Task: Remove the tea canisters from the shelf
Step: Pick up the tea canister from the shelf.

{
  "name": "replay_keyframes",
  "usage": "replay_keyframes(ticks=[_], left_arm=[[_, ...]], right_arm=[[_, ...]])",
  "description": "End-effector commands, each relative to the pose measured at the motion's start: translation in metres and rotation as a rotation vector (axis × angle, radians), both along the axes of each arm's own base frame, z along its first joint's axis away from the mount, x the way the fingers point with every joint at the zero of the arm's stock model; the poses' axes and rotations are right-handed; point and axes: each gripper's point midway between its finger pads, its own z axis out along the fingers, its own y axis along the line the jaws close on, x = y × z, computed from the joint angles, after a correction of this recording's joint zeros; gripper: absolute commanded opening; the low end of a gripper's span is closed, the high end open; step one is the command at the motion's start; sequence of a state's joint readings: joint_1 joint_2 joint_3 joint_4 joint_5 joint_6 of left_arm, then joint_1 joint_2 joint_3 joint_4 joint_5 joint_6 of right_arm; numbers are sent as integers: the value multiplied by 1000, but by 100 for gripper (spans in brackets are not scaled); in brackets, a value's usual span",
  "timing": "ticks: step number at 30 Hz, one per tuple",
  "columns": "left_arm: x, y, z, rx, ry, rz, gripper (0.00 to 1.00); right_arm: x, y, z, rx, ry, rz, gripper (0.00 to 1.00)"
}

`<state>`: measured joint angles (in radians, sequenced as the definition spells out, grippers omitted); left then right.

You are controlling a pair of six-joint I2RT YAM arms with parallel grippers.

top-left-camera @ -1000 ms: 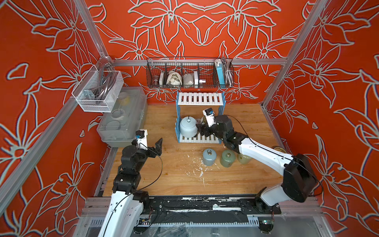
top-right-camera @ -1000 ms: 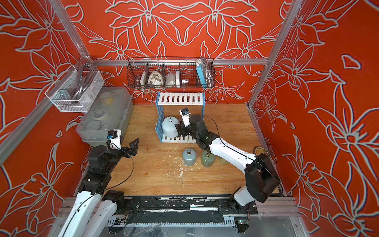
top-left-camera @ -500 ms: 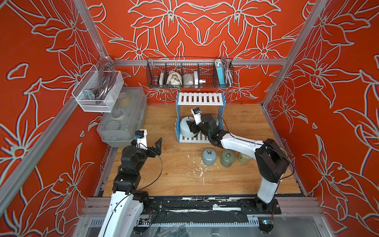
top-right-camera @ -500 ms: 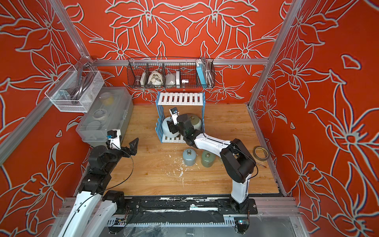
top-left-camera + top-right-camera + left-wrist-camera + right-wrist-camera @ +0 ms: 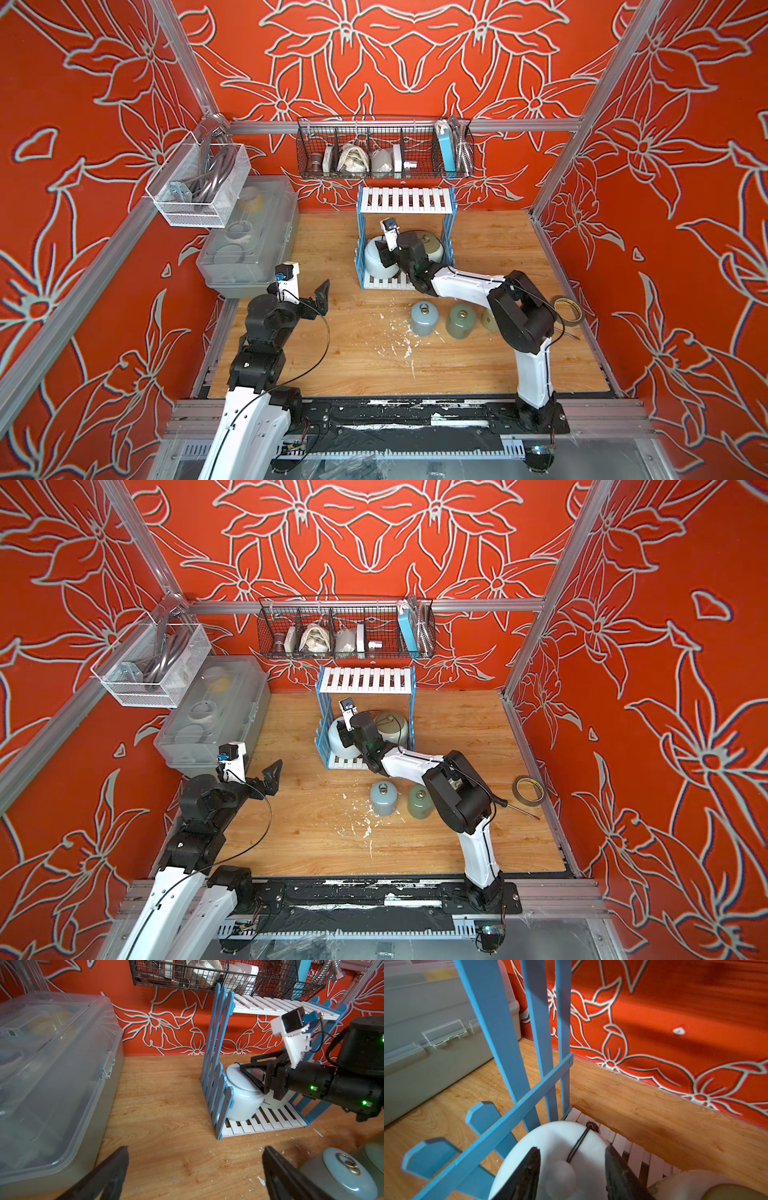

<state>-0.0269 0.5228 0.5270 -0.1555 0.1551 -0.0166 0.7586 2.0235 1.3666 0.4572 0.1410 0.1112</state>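
Sitting on the shelf: you have two squat jars side by side on the lower tier of the shelf [image 5: 405, 199]. The pale blue jar [image 5: 374, 266] is at the end nearer the left arm and the cream squat jar [image 5: 434, 249] is at the other end.
Right claw: your right claw [image 5: 572, 1148] reaches in through the shelf's open front, under the upper tier, and sits low over the pale blue jar's lid. Its fingers are spread on either side of the round knob [image 5: 560, 1172], with a gap showing on one side, so nothing is pinched.
Lid cord: a dark cord [image 5: 579, 1142] runs from the knob toward the lid's far edge.
Off the shelf: three small jars stand upright in a row on the table [image 5: 353, 365] just in front of the shelf. They are the blue-grey jar [image 5: 424, 320], the green jar [image 5: 459, 322] and the small cream jar [image 5: 488, 321]. The last is mostly hidden behind your right arm.
Left claw: your left claw [image 5: 195, 1148] is well apart from the shelf on the pale blue jar's side, above the table. Its fingers are spread wide, hold nothing and point toward the shelf.
Beside the shelf: a clear plastic box [image 5: 249, 237] with its lid on lies on that same side, along the wall.
Above the shelf: a black wire basket [image 5: 384, 149] hangs on the back wall.
Further out: a mesh basket [image 5: 199, 187] hangs on the side wall, up and off to the plastic box's side of the shelf. A tape roll [image 5: 567, 309] lies on the table well off the shelf's opposite side.
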Motion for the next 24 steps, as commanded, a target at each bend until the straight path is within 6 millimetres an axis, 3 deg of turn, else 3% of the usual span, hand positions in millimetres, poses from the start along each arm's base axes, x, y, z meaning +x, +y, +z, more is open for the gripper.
replay_keyframes(ticks=[1, 5, 12, 14, 24], left_arm=[[1, 0, -1, 10, -5, -1, 99], [2, -2, 2, -3, -18, -10, 99], [2, -3, 3, 1, -27, -14, 99], [1, -3, 2, -4, -9, -16, 99], [2, -2, 3, 19, -32, -8, 99]], right_arm=[[5, 7, 0, -17, -29, 7, 47], [1, 5, -17, -9, 5, 2, 36], [-7, 8, -23, -2, 40, 43, 0], [-8, 8, -18, -19, 31, 51, 0], [-9, 9, 42, 40, -33, 61, 0]])
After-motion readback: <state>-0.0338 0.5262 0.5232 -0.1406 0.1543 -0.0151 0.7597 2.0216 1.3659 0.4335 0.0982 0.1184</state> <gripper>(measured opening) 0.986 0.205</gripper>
